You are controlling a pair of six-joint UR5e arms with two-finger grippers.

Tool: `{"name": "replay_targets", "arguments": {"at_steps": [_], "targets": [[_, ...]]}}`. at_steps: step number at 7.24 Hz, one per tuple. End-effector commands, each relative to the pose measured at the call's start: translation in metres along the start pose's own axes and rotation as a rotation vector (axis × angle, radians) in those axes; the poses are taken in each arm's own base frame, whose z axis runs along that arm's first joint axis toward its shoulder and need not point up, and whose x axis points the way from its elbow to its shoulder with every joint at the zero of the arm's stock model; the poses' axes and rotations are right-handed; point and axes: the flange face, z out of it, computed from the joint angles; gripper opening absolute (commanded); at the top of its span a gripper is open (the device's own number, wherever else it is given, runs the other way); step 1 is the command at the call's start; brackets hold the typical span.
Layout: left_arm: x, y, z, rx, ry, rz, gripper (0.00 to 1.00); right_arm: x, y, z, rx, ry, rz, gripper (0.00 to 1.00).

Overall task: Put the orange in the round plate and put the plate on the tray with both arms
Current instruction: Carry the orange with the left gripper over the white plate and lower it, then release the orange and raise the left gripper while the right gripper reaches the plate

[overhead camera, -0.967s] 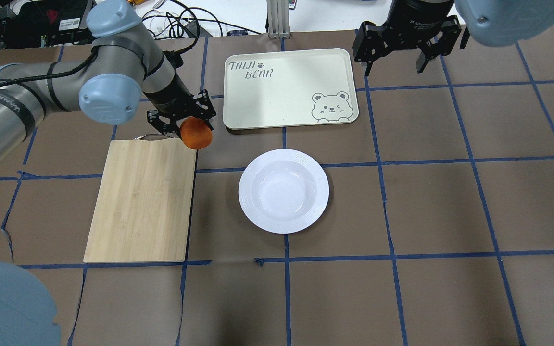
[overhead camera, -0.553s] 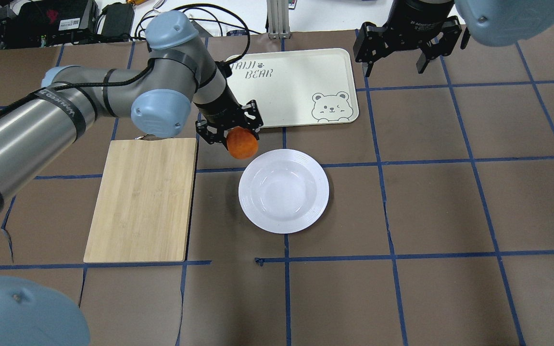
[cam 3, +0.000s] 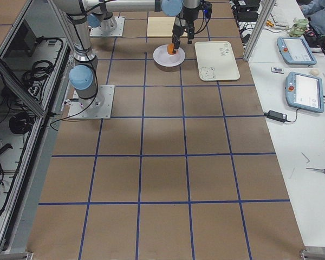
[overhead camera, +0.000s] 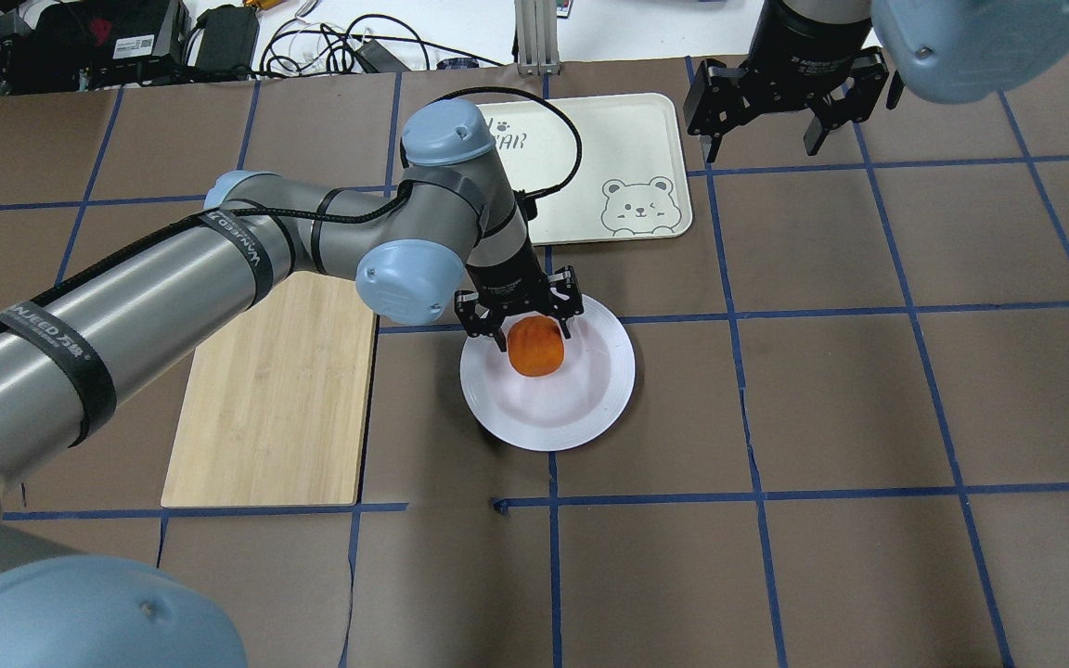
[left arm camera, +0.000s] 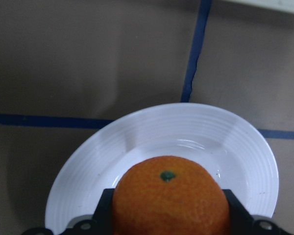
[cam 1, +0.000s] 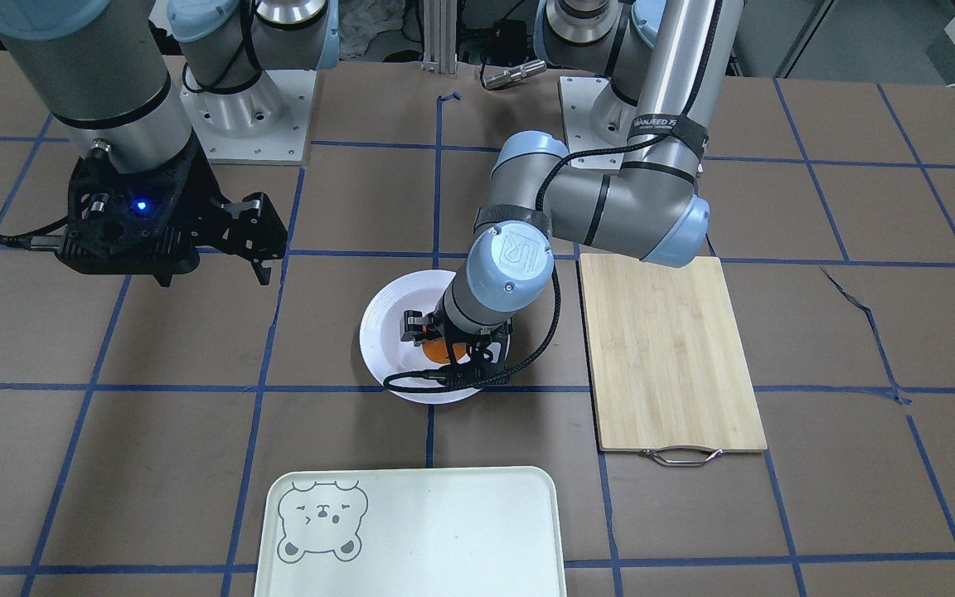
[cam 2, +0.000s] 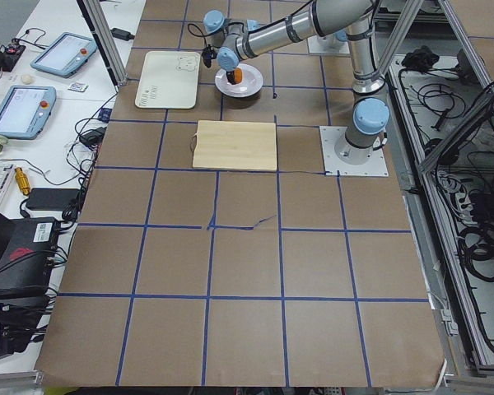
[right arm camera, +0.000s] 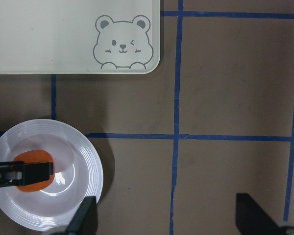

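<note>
My left gripper [overhead camera: 533, 336] is shut on the orange [overhead camera: 534, 349], holding it low over the far side of the round plate [overhead camera: 590, 408]; I cannot tell whether the fruit touches the plate. The left wrist view shows the orange [left arm camera: 169, 200] between the fingers with the white plate [left arm camera: 186, 132] below. Beyond the plate lies the tray [overhead camera: 627, 130] with its bear drawing, its left part hidden by the left arm. My right gripper [overhead camera: 765, 139] hangs open and holds nothing, just right of the tray's far right corner. Its wrist view looks down on the tray [right arm camera: 63, 34], plate [right arm camera: 83, 161] and orange [right arm camera: 33, 156].
A bamboo cutting board [overhead camera: 275, 399] lies left of the plate, partly under the left arm. Blue tape lines grid the brown table. Cables and boxes [overhead camera: 126, 37] sit past the far edge.
My left arm has carried the orange from the cutting board's far right corner rightward and nearer, to over the plate. The right gripper has hardly moved.
</note>
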Motion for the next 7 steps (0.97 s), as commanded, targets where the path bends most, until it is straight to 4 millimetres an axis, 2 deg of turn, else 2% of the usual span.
{"name": "replay_targets", "arguments": {"at_steps": [1, 2, 3, 4, 5, 7], "targets": [[0.001, 0.003, -0.019, 0.056, -0.017, 0.013, 1.0, 0.0, 0.002, 0.011, -0.014, -0.007, 0.002, 1.0], [-0.004, 0.0, -0.028, 0.098, -0.084, 0.012, 1.0, 0.001, 0.001, 0.021, -0.02, -0.006, 0.003, 1.0], [-0.012, -0.008, -0.049, 0.13, -0.093, -0.005, 1.0, 0.002, 0.0, 0.031, -0.007, -0.016, 0.008, 1.0], [-0.046, -0.032, -0.076, 0.161, -0.073, -0.063, 1.0, -0.004, 0.004, 0.053, -0.018, -0.103, 0.021, 0.99], [-0.085, -0.052, -0.089, 0.171, -0.061, -0.115, 1.0, -0.003, 0.011, 0.091, -0.017, -0.17, 0.036, 1.0], [-0.131, -0.065, -0.116, 0.216, -0.107, -0.11, 1.0, -0.011, 0.047, 0.178, -0.019, -0.261, 0.046, 1.0]]}}
